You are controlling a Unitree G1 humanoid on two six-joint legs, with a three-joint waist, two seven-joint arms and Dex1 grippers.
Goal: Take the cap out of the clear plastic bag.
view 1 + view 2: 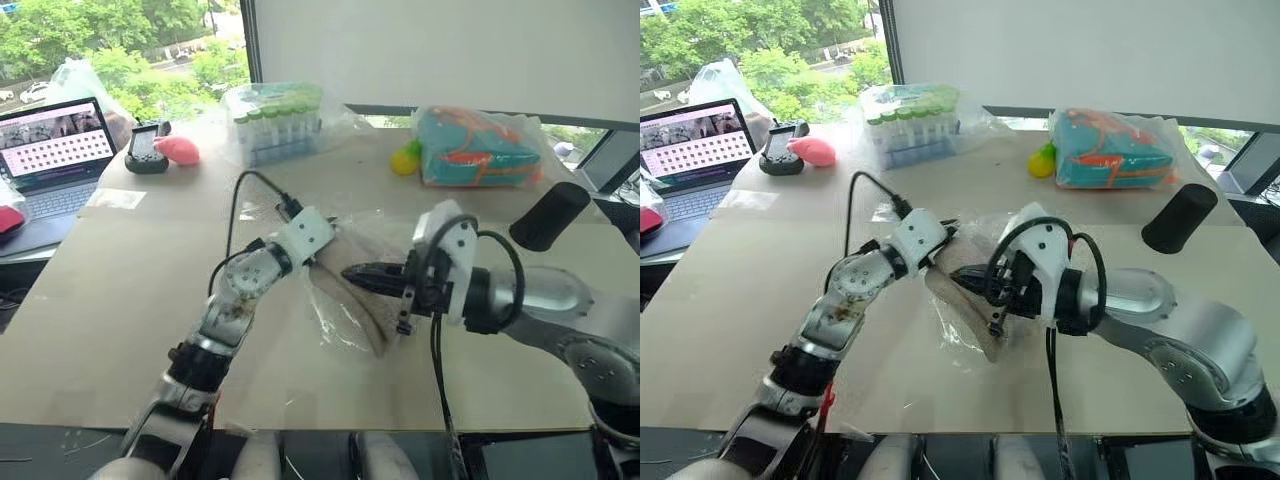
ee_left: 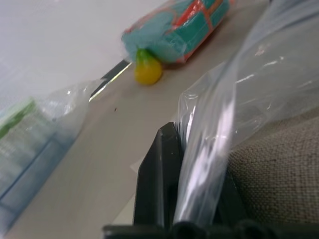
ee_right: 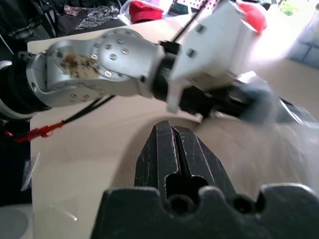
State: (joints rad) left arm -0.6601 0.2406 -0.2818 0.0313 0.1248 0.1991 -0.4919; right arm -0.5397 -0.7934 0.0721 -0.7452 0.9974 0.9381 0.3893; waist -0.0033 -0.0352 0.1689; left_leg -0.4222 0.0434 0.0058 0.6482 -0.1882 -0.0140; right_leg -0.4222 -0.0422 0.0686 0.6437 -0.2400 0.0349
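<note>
The clear plastic bag (image 1: 338, 322) lies crinkled in the middle of the table (image 1: 120, 300). The beige-grey cap (image 1: 352, 296) is inside it. My left gripper (image 1: 334, 233) reaches in from the left and is shut on the bag's film; the left wrist view shows the clear plastic bag (image 2: 239, 99) pinched between the fingers (image 2: 159, 174), with the cap's fabric (image 2: 279, 174) just beside them. My right gripper (image 1: 352, 271) points left over the cap, close to the left one. In the right wrist view the right gripper (image 3: 173, 128) is shut with nothing seen between its fingers.
A laptop (image 1: 55, 150) sits at the far left. Near it are a black controller (image 1: 147, 152) and a pink toy (image 1: 178, 150). Along the back are a bag of green-capped tubes (image 1: 275, 120), a yellow-green ball (image 1: 405, 160) and a bagged teal-orange item (image 1: 475, 148). A black cylinder (image 1: 550, 215) stands at the right.
</note>
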